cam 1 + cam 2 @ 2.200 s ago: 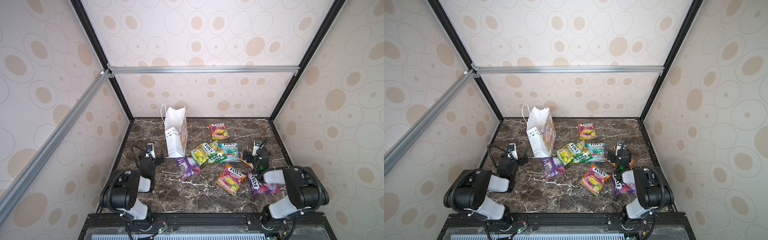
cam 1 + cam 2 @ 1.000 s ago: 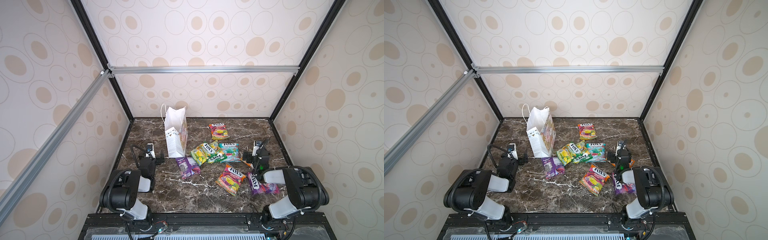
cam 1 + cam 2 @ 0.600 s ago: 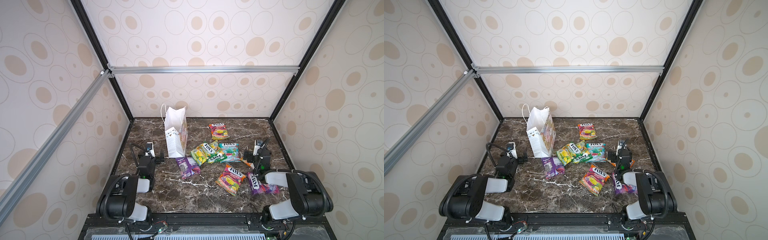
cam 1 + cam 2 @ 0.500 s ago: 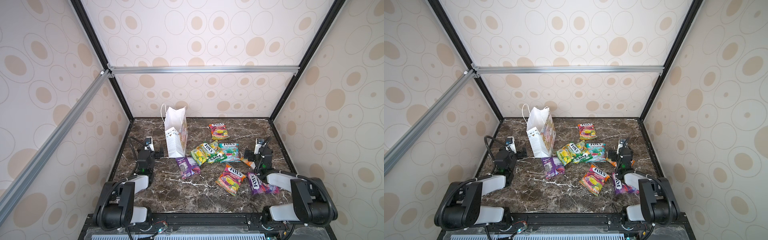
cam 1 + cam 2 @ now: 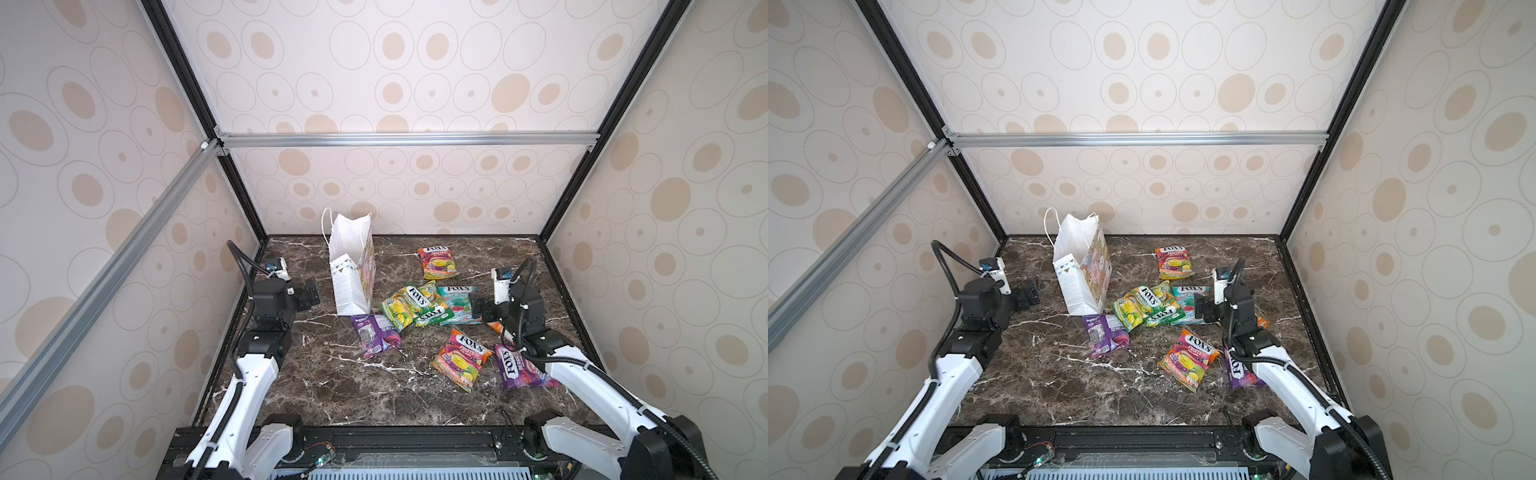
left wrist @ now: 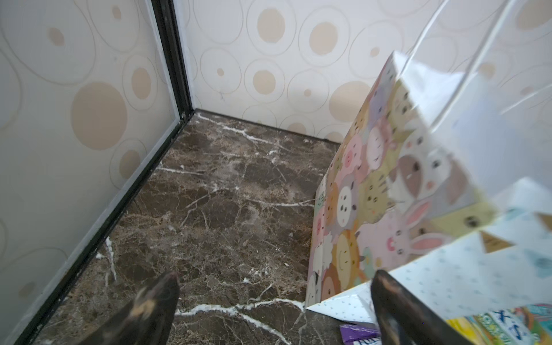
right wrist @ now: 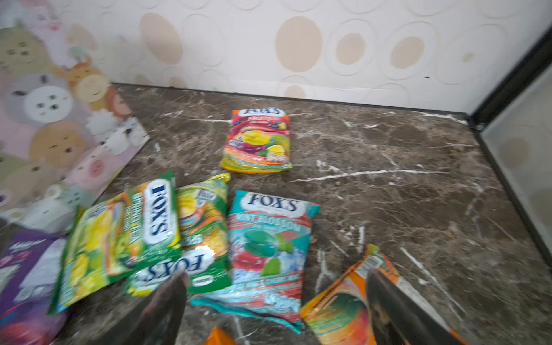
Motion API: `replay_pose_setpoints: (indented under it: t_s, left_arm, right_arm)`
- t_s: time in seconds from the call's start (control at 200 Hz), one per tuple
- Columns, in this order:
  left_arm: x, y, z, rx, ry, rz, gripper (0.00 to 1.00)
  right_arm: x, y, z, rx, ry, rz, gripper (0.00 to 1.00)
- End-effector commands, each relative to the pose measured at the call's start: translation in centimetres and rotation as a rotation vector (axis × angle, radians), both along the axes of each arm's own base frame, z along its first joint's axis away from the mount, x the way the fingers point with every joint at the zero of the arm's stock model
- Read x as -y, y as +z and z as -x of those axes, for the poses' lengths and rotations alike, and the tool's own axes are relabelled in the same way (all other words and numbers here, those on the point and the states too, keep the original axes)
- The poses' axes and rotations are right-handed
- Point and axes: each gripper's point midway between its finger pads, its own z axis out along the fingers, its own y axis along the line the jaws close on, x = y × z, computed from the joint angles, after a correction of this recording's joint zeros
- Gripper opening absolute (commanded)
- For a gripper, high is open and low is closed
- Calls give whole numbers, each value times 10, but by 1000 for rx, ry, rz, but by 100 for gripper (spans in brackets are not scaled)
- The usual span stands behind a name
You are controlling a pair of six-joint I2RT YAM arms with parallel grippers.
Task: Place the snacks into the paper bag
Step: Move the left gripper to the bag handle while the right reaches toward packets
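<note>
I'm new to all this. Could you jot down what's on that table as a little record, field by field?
bag: white paper, upright, top open, at the back left of the table
snacks: about nine pouches, lying on the table right of the bag
left claw: open, empty, beside the bag
right claw: open, empty, by the teal pouch and an orange pouch
in bag: no snacks visible

The white paper bag is standing upright on the marble table, back left; FOX'S pouches are lying scattered to its right, the right gripper hanging beside the teal pouch.
</note>
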Motion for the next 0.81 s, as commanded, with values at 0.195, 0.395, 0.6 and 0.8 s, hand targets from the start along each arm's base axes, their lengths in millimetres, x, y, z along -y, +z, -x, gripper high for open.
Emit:
replay_pose_setpoints:
  t_s: [0.195,0.395,0.6,0.8]
  left_arm:
    - [27,112,1,98,-171,-19,100]
    - [36,153,-23,186,-225,-35,100]
    - [55,162,-48,220,-335,-47,100]
    - [59,157,-69,199,-364,-59,99]
  right_arm:
    - [-71,2,40,-151,241,-59,91]
    - [-102,5,53,-123,326,-53,91]
    - [-110,-7,54,-163,326,-87,88]
    - [-116,-13,57,-181,334,-111,88]
